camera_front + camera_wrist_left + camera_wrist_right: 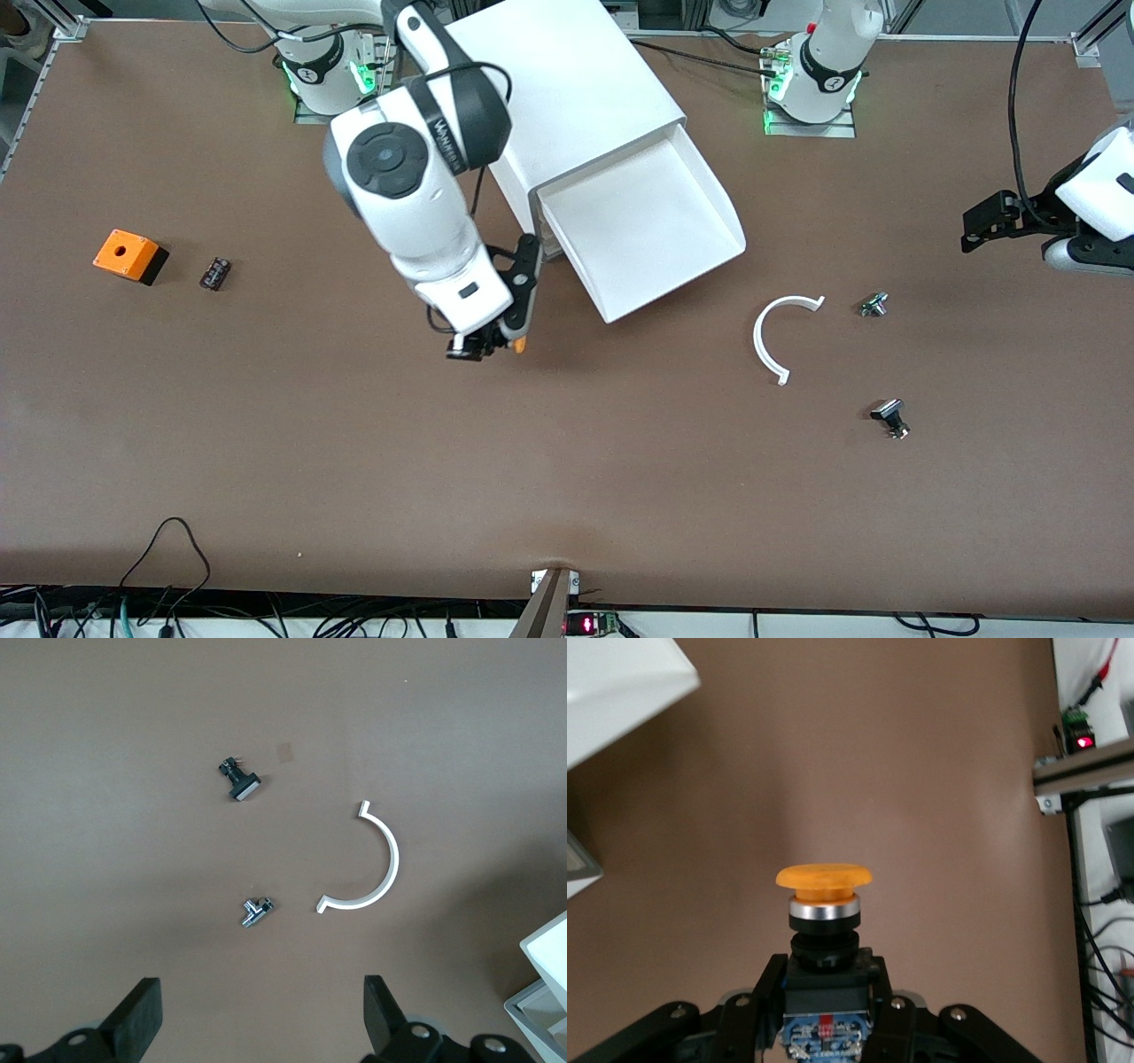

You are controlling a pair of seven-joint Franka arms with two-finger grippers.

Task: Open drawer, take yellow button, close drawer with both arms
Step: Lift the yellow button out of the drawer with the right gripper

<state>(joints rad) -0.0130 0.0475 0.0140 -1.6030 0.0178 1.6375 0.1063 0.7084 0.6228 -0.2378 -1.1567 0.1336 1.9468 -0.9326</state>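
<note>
Brown surface [354, 461] is filling the frame. Upper centre, drawer [647, 230] is standing pulled out, awaiting closing. At centre, right hand [496, 341] is clamping the button [824, 881] by its body, lifted clear. At right edge, left hand [983, 226] is waiting, fingers spread [137, 1014].

Button [824, 890] above table [354, 461], beside drawer [647, 226]

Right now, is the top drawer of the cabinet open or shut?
Open. The drawer is pulled well out of the cabinet, its white floor showing bare, while the right gripper holds the button over the table.
</note>
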